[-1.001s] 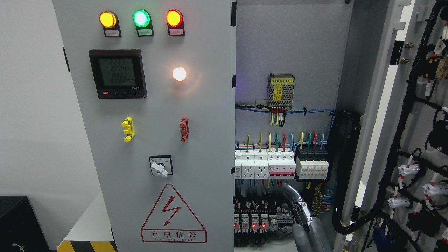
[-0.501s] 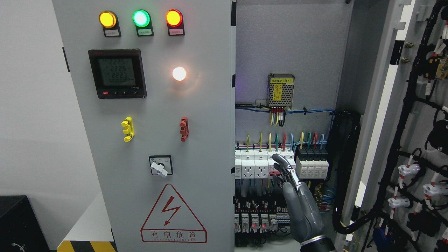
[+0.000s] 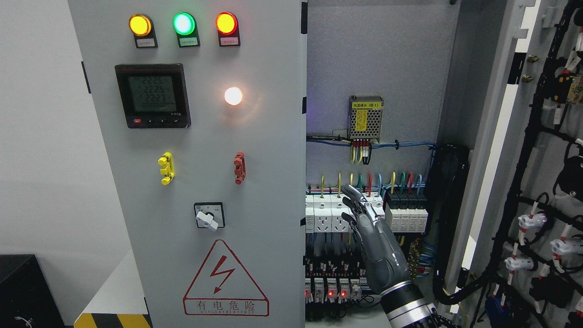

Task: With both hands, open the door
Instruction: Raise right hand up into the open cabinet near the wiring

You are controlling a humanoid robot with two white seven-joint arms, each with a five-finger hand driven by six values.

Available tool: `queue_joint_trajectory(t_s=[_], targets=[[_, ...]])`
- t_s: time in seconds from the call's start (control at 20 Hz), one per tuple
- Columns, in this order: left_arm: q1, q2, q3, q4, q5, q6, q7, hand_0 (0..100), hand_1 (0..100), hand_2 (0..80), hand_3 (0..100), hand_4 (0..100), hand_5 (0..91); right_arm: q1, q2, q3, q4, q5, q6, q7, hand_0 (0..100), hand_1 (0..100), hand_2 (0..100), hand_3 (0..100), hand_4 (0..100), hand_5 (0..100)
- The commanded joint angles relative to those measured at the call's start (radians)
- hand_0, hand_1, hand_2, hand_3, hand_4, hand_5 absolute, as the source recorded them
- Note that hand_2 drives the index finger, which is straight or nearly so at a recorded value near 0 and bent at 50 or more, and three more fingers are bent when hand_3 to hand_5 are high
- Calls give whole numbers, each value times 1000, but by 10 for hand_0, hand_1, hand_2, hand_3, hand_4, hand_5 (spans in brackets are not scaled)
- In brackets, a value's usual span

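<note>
The cabinet's left door [image 3: 205, 136] is a shut grey panel with three indicator lamps, a digital meter [image 3: 152, 95], a rotary switch [image 3: 209, 215] and a red warning triangle. The right door [image 3: 542, 191] stands swung open at the far right, its inner side carrying black cable looms. My right hand [image 3: 357, 212] rises from the bottom edge inside the open half, in front of the row of white breakers [image 3: 337, 214]. Its fingers are extended and hold nothing. It is a short way right of the left door's free edge [image 3: 303, 182], not touching it. No left hand shows.
Inside the cabinet are a metal mesh power supply [image 3: 365, 117], coloured wires, black breakers [image 3: 406, 213] and relays with red lights [image 3: 332, 289] low down. A thick black cable bundle [image 3: 448, 228] runs down the right side. A black box [image 3: 23, 291] sits at lower left.
My right hand has risen from the bottom edge and drifted left, from the relays up to the breaker row. More of its wrist now shows. The doors have not moved.
</note>
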Motion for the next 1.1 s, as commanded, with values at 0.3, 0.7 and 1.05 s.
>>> queue_joint_trajectory(t_s=[0.3,0.7,1.05], targets=[[28,-1,0,0,1,0,0,120,556,0,0,0,0,-80,-40,-18,140,-23,5,19,100,130,0,0,0,0],[28,-1,0,0,1,0,0,120,556,0,0,0,0,-94,-47,-8,147,-117,8,30,100,130,0,0,0,0],[28,-1,0,0,1,0,0,120,556,0,0,0,0,-146,-39,0,153,-122,44,30,100,130,0,0,0,0]])
